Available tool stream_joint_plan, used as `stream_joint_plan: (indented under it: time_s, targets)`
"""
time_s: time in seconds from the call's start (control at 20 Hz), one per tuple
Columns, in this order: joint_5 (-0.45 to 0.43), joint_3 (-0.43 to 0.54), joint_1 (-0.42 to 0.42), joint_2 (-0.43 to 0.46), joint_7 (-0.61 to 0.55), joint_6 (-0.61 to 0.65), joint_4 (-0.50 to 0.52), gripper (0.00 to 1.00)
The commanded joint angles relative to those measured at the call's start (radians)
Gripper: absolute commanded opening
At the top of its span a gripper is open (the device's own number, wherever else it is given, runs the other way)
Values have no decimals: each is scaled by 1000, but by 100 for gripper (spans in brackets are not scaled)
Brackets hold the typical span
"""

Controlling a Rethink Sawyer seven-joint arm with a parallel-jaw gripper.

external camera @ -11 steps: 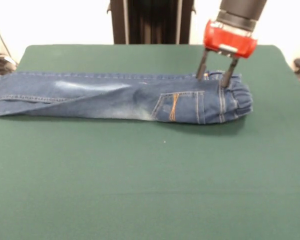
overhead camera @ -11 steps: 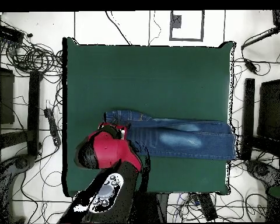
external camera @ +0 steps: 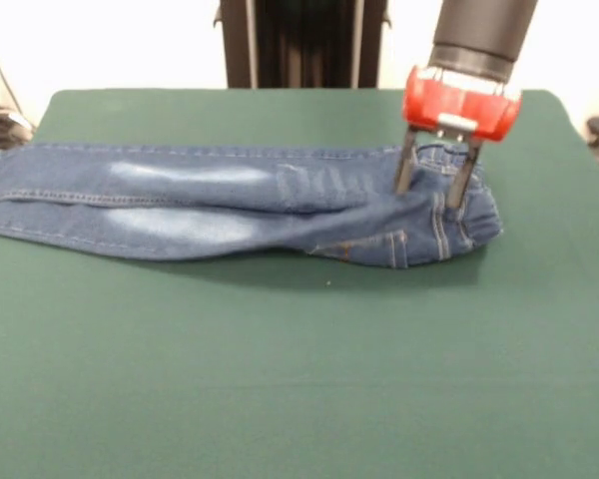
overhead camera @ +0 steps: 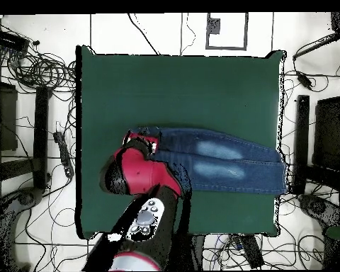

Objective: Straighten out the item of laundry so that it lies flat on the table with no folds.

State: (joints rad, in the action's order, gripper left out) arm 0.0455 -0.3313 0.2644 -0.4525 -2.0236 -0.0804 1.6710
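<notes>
The jeans lie lengthwise across the far half of the table in the front view, the legs running out to the picture's left where the hems reach the table's left edge, the waistband end bunched at the right; the two legs lie side by side and touching, each with a faded whitish patch on the thigh, and orange stitching shows along the seams and around a pocket near the waist; the waist end is rumpled and slightly humped, with creases between the crotch and the waistband, so the garment is not flat there; the gripper comes down from above on a red wrist block below a dark cylindrical arm section, and its two dark fingers stand apart with a moderate gap, the tips pressed down into the denim at the waistband; fabric sits between the fingers, but the jaws are not closed on it as far as the front view shows; in the overhead view the jeans stretch from near the table's middle out to its right edge, the table bare green above them, and the red and black arm covers the waist end at the left, hiding the fingertips.
</notes>
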Motion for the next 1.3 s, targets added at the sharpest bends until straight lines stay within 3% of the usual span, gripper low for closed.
stream_joint_plan:
  time_s: [0.05, 0.35, 0.9, 1.1, 1.3]
  targets:
    - [-22, 145, -22, 135, -130, -117, -49, 100]
    - [-25, 222, -81, 108, -131, -56, -1, 100]
    - [44, 304, -108, -139, -171, 172, 157, 100]
    - [58, 184, -22, -188, -155, 280, 127, 100]
    - [52, 132, 19, -195, -167, 311, 121, 100]
